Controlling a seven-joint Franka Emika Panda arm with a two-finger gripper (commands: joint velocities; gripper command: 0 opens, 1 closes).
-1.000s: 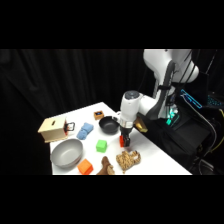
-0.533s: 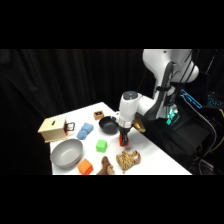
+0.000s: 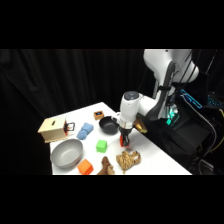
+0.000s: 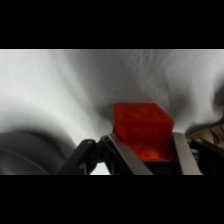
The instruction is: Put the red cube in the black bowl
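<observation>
- Your tool [image 4: 145,150] has the red cube [image 4: 143,127] between its two fingers [image 4: 120,156]; in the wrist view the metal fingers sit against the cube's left and right faces, so the tool reads as clamped on it rather than spread wide.
- In the side view the tool [image 3: 124,145] hangs low over the worktop [image 3: 150,155], with a sliver of red at its tip. You cannot tell from either view whether the cube rests on the worktop or is just clear of it.
- The relation that matters: the black bowl [image 3: 108,125] lies near the tool, up and to the picture's left of it in the side view, towards the far edge of the worktop. The move ahead, as I judge it, is a lift followed by a short carry that way.
- The dark curved mass at the lower left of the wrist view may be that bowl's rim, but you cannot be sure of it.
- The green cube [image 3: 102,145] sits to the picture's left of the tool and below the bowl, beside the likely path rather than on it.
- The patterned brown object [image 3: 128,160] lies just beside the tool on the near side; moving towards the bowl takes you away from it.
- Get enough height to clear the bowl's rim before you cross over it.
</observation>
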